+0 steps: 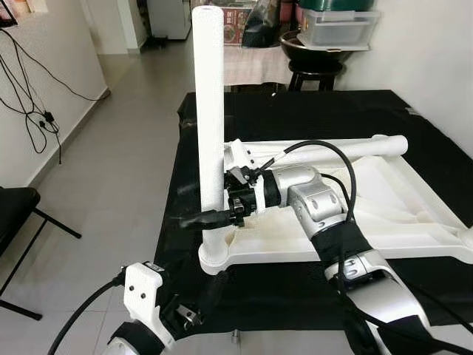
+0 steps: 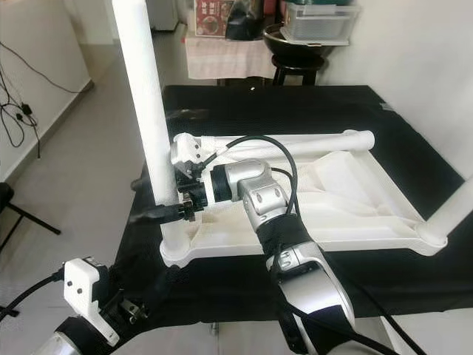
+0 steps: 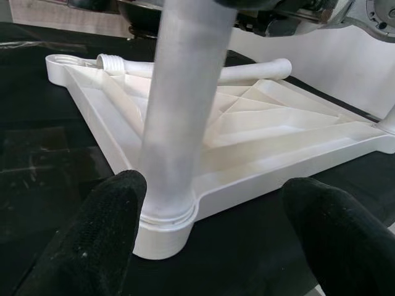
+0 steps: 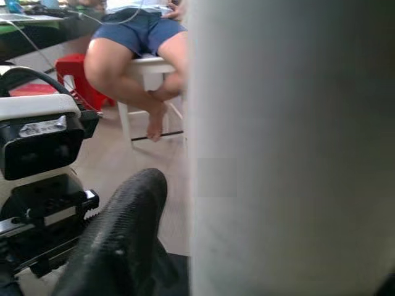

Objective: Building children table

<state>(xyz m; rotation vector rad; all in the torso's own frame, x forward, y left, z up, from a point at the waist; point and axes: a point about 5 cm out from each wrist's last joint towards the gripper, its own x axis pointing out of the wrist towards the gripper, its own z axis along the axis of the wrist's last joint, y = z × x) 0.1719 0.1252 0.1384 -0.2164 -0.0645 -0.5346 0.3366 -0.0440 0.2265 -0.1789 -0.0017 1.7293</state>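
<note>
Left eye view: the white plastic tabletop (image 1: 384,200) lies upside down on a black cloth (image 1: 310,111), ribs up, and one leg (image 1: 209,133) stands upright in the corner socket (image 1: 214,255) nearest the robot. The right gripper (image 1: 222,211) reaches across the tabletop and holds its open fingers around this leg about midway up, well above the socket, one finger showing on the far side of the tube and the wrist camera pressed close beside it. The left gripper (image 3: 210,234) hangs below and in front of the socket, fingers (image 3: 102,228) spread wide to either side of the leg's base and touching nothing. A second leg (image 1: 355,150) lies loose along the far edge of the tabletop, beyond the right gripper, and another stands at the corner off to its right. In the right wrist view a person's legs (image 4: 133,58) show on a stool past the leg. The leg looks like a hollow, stiff, light tube with a smooth skin, so I judge it prone to slipping or twisting in a pinch; a low hold near the socket gives best control for seating it, while a high hold would lever it sideways. The tabletop seems light enough to shift under a push.
</note>
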